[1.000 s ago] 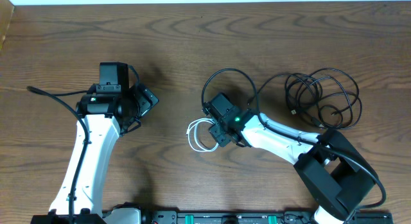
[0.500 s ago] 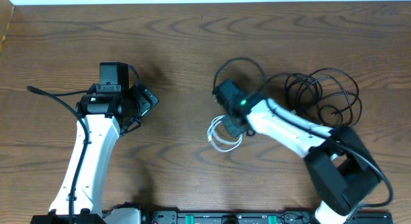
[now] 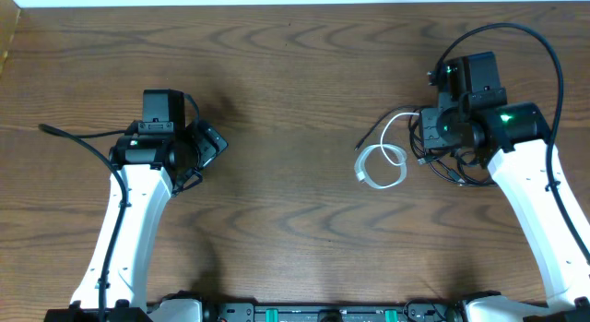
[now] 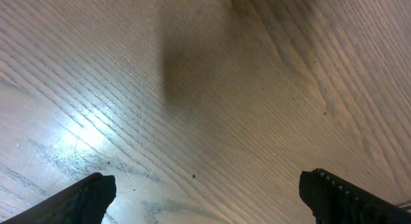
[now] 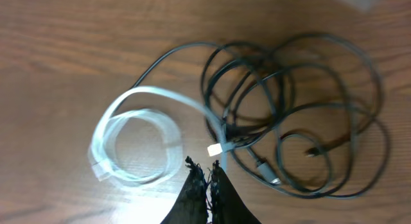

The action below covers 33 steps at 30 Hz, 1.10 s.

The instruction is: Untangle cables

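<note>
The white cable (image 3: 380, 165) lies in a small coil on the table, right of centre. The black cables (image 3: 455, 167) sit in a loose heap just to its right, mostly hidden under my right arm. My right gripper (image 3: 421, 143) hovers between the two piles. In the right wrist view it (image 5: 207, 174) is shut with nothing visibly between the tips. The white cable (image 5: 135, 144) has its plug at the left edge of its coil. My left gripper (image 3: 210, 145) stands open over bare wood at the left, its fingers (image 4: 83, 198) wide apart.
A thick black wire (image 3: 516, 31) arcs over the right arm's wrist. The wooden table (image 3: 295, 64) stretches between the arms, its far edge along the top of the overhead view.
The right arm swung from the table's centre to the right and shut its jaws. The white cable was dragged right with it, ending beside the black heap. The left arm stayed still.
</note>
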Each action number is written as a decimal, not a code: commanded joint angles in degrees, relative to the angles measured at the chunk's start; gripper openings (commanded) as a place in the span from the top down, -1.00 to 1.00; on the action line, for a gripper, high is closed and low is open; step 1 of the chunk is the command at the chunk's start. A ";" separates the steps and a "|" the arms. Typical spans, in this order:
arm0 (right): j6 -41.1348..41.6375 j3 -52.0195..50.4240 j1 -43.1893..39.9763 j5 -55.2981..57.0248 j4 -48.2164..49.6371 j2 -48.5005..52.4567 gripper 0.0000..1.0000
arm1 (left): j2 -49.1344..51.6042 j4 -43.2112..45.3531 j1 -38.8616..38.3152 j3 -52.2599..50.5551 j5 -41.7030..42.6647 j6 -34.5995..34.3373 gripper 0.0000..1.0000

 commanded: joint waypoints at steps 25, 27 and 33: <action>6.10 -15.91 14.23 -8.11 20.13 20.52 0.02 | -0.42 -0.22 0.35 0.52 -0.96 -0.07 -0.96; 6.10 -15.91 14.23 -8.15 21.44 22.08 -0.13 | -0.42 -0.22 0.35 0.52 -0.98 -0.07 -0.96; 6.08 -15.91 14.36 -8.13 23.26 24.70 -0.04 | -0.42 -0.22 0.35 0.52 -0.96 -0.07 -0.95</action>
